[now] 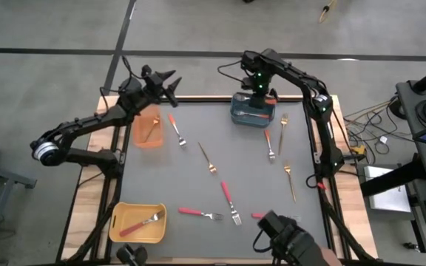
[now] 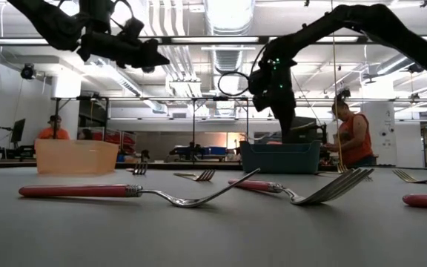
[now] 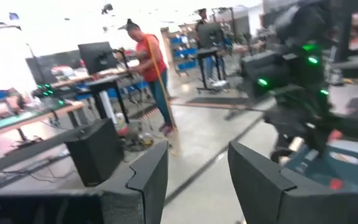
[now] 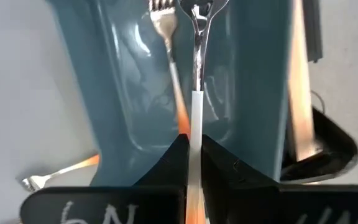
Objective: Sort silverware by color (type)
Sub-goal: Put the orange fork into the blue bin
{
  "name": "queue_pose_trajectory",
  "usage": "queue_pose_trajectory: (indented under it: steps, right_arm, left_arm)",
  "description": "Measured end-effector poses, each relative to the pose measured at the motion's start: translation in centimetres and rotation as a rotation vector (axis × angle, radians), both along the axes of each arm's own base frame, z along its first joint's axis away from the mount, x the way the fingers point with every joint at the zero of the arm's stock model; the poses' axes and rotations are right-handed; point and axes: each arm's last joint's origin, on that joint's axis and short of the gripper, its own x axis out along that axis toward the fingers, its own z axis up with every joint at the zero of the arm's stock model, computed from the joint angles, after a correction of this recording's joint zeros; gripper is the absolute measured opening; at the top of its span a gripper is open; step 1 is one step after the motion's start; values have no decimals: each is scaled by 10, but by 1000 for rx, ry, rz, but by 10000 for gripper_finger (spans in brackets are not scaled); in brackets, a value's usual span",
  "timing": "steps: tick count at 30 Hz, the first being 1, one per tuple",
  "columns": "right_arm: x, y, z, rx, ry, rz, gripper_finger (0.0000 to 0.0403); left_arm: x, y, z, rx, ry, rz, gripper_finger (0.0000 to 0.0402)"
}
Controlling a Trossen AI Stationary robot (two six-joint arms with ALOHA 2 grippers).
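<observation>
We find the right tool (image 4: 191,155) over the blue-grey plastic bin (image 1: 252,111) at the desk's far edge, its fingers clamped together on the pale, orange-ended handle of a silver fork (image 4: 197,74). That fork is held roughly level over the bin, its tines to the left. Another orange-handled fork (image 4: 169,62) already lies on the bin floor beside it.

The left tool (image 1: 170,85) hovers in the air past the far left corner of the grey desk (image 1: 198,192), near the translucent orange bin (image 1: 148,127); its fingers (image 3: 148,180) stand apart, nothing between them.

Loose on the desk we count one orange-handled fork near the orange bin (image 1: 176,128), three red-handled ones toward the near edge (image 1: 230,201) (image 1: 198,213) (image 1: 261,216). Thin all-gold forks lie at centre (image 1: 208,158) and on the right (image 1: 290,181) (image 1: 282,124); an orange-handled fork (image 1: 269,145) lies between bin and gold ones. A yellow bin (image 1: 137,223) at the near left holds one red-handled fork (image 1: 140,223).
</observation>
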Motion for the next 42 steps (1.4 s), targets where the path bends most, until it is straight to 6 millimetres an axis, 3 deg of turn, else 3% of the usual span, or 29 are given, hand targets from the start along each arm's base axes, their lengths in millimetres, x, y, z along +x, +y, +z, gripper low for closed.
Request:
queue_pose_trajectory:
  steps: [6,19,29,42]
  right_arm:
    - [-6,13,5,31,29,-31,13]
    - [0,40,-17,-62,25,20,13]
    - [7,37,-16,-120,-26,51,13]
    - [5,38,-32,-126,1,62,13]
  left_arm:
    - [-12,13,12,63,-18,68,149]
    - [-29,28,25,121,-4,161,149]
    - [-29,29,32,137,-17,162,149]
    - [-29,30,30,124,-6,162,149]
